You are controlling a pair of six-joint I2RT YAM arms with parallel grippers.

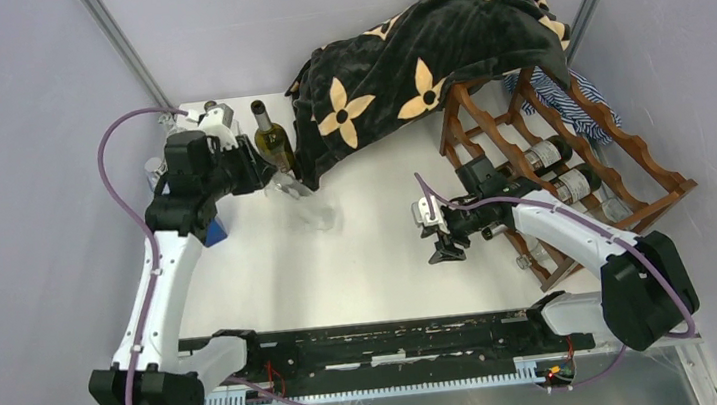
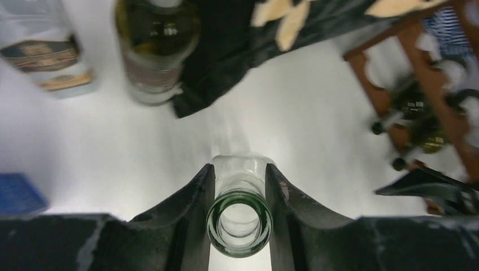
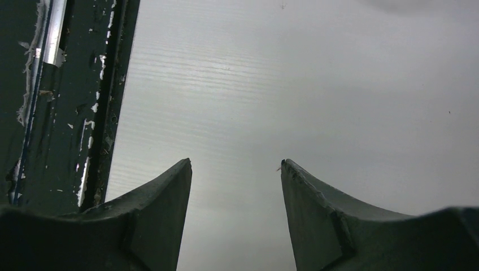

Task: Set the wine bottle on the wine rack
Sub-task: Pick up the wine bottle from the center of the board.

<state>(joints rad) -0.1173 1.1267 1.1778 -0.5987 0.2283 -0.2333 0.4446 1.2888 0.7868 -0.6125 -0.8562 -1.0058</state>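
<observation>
- Grey-walled bay, white table (image 1: 381,260). The arms' bases sit at its near edge.
- The wine rack (image 1: 572,165) stands at the far right corner. A black floral blanket (image 1: 401,67) is draped over its far top, and the front tiers are exposed with two dark bottles (image 1: 562,169) already lying in them.
- The clear wine bottle (image 2: 239,223) is near the far left corner, well apart from the rack.
- The left gripper (image 2: 240,169) is clenched on its neck, one finger on each side just below the lip, with the mouth facing the wrist camera.
- Its long axis runs from the jaws out toward the table's middle, base leading and tilted down. I can't tell whether the base touches the table.
- An upright green wine bottle (image 1: 272,136) stands just beside the grip on the far side, touching the blanket's hem, so I'd judge it a knock-over risk on the carry.
- The right gripper (image 1: 444,239) hangs over bare table between the held bottle and the rack. Its jaws are apart with nothing in them.
- Key relation: the rack lies to the right of the held bottle, across the table. The right arm is nearer the rack, but the left arm has the bottle.
- My read is that the next step is a carry rightward, or a handover, with the axis turned level to match the cradles.
</observation>
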